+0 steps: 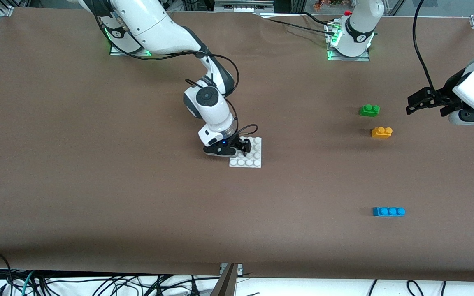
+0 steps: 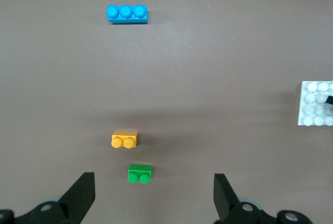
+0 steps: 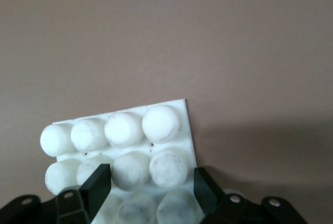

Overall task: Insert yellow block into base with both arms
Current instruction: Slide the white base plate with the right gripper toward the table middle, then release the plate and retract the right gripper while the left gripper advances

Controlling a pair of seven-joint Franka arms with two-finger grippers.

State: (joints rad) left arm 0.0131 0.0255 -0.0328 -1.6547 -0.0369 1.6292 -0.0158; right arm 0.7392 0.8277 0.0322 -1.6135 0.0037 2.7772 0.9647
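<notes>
So the right pincer (image 1: pixel 243 149) is sitting down on the base (image 1: pixel 254 161), fingers clamped onto the white plate's studded edge at the side toward the right arm's end of the surface (image 1: pixel 97 185). Best guess is it's moving the plate across the surface toward the left arm's end, which is probably why this job needs both arms.

The left pincer (image 1: pixel 420 100) is hanging in the air with its fingers spread wide and nothing in them, over the bare surface near the left arm's end, just beside the green brick (image 1: pixel 369 110). The yellow block (image 1: pixel 381 132) is lying untouched, studs up, right next to the green brick and a bit nearer the front camera, well apart from the base. The blue brick (image 1: pixel 388 211) is lying nearer to the camera again.

Looks like the pickup isn't started yet; the left arm is needing to drop onto the yellow one without bumping its green neighbour.
</notes>
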